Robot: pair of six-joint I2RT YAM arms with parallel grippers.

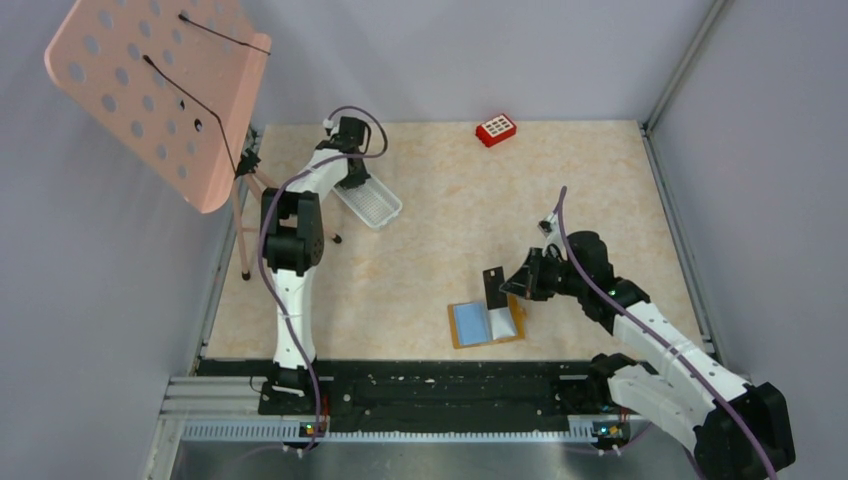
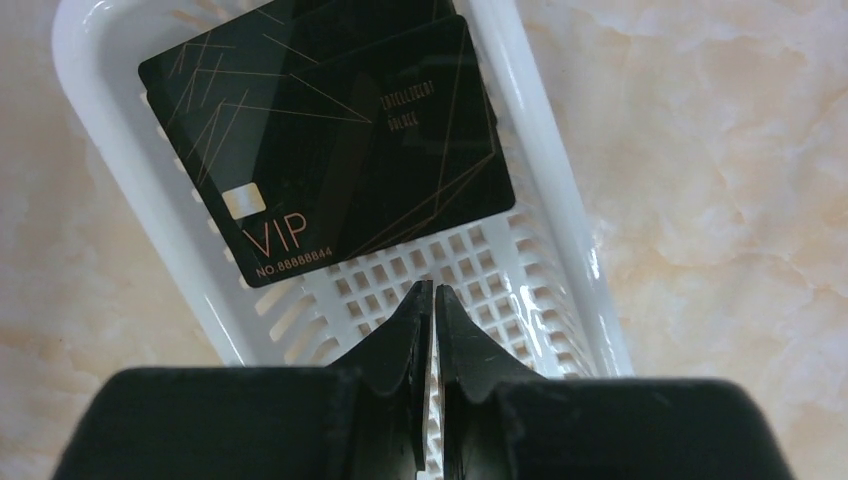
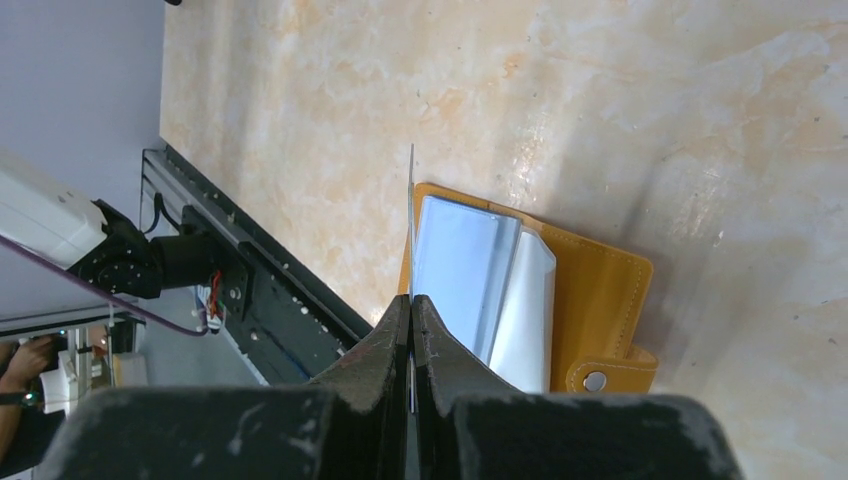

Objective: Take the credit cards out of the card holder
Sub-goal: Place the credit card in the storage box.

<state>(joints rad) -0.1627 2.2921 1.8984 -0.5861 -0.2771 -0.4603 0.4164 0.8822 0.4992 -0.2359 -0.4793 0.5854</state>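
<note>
Tan-brown card holder (image 1: pixel 478 325) lies open on the worktop (image 1: pixel 450 230), near the front edge, with its light blue and clear sleeves facing up. The right tool (image 3: pixel 411 300) is clenched on one black card (image 1: pixel 494 286), which it holds upright over the open holder. In the right wrist view this card shows only as a thin line. I cannot tell if its lower edge touches the sleeves. Well apart, at the back left, the left tool (image 2: pixel 434 292) hangs over a white mesh tray (image 2: pixel 560 200). Its fingers are almost together, with only a narrow slit, and they grasp nothing. In the tray lie two black cards (image 2: pixel 330 150), one overlapping the other. A small red block (image 1: pixel 496 129) sits at the back of the worktop.
</note>
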